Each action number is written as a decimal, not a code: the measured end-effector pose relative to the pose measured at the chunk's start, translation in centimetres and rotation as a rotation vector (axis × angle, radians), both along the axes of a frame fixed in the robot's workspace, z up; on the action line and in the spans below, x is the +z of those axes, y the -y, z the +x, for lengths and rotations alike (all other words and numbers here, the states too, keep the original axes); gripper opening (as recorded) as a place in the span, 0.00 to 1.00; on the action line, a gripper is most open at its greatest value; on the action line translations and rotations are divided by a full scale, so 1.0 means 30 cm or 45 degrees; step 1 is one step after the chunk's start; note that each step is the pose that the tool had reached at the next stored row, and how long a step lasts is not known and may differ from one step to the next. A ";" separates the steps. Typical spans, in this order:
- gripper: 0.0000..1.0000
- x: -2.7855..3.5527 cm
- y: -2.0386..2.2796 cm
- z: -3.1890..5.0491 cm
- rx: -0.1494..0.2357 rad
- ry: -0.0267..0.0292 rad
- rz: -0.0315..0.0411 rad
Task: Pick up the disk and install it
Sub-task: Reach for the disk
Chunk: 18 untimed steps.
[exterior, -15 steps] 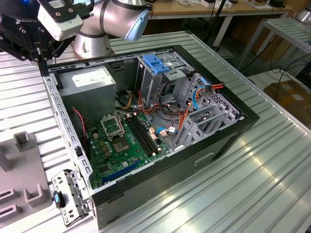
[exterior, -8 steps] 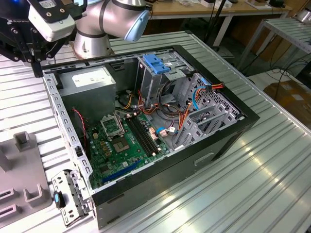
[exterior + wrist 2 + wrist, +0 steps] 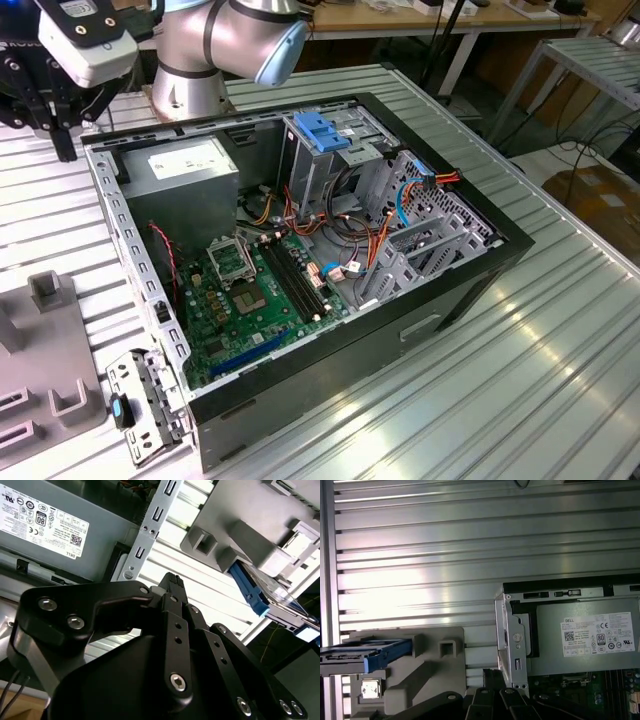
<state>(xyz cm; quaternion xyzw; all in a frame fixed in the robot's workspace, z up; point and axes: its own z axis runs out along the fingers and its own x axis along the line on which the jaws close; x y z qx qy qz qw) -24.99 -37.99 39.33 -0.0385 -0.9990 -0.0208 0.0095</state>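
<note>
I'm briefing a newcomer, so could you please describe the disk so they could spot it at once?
Beside the open computer case, a grey holder sits on the ribbed table. The disk sticks out of its side: a thin flat slab edged in blue, unlike the all-grey blocks around it.

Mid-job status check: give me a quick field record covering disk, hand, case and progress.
disk: on edge in grey holder, outside the case
hand: over the table between holder and case, apart from disk
case: open, lying on the table
power supply: in the case corner nearest the hand
progress: disk not yet picked up
</note>
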 end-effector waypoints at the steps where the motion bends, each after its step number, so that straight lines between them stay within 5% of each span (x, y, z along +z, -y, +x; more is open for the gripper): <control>1: 0.11 0.000 0.000 -0.007 0.000 0.0000 0.0000; 18: 0.11 0.000 -0.005 -0.119 0.000 0.0001 0.0001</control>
